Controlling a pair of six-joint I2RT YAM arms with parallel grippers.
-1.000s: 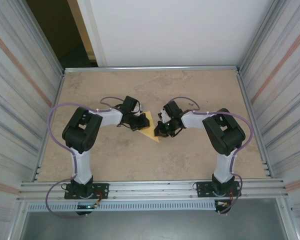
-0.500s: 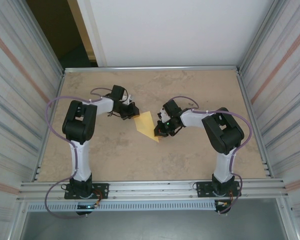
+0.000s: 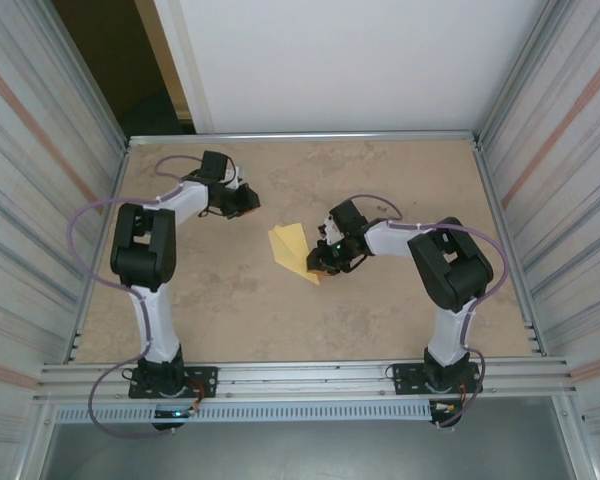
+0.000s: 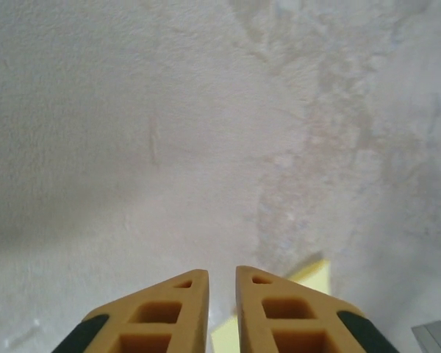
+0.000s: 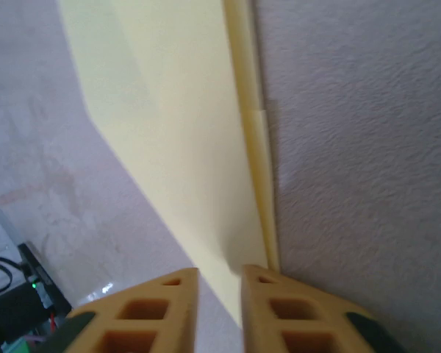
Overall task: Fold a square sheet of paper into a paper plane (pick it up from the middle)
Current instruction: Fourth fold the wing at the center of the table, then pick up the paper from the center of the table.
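The paper plane (image 3: 292, 250) lies touching the right fingers (image 5: 294, 316).

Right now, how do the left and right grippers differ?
The left gripper sits over the table, apart from the folded yellow paper; the right gripper is at its edge. Left fingers have nothing between them; right fingers straddle the paper's fold. Both stand narrowly parted.

Mottled tan tabletop (image 3: 230, 300) lay beneath the jaws, a white wall (image 3: 360, 60) beyond them and ribbed metal panels (image 3: 40, 150) flanking.
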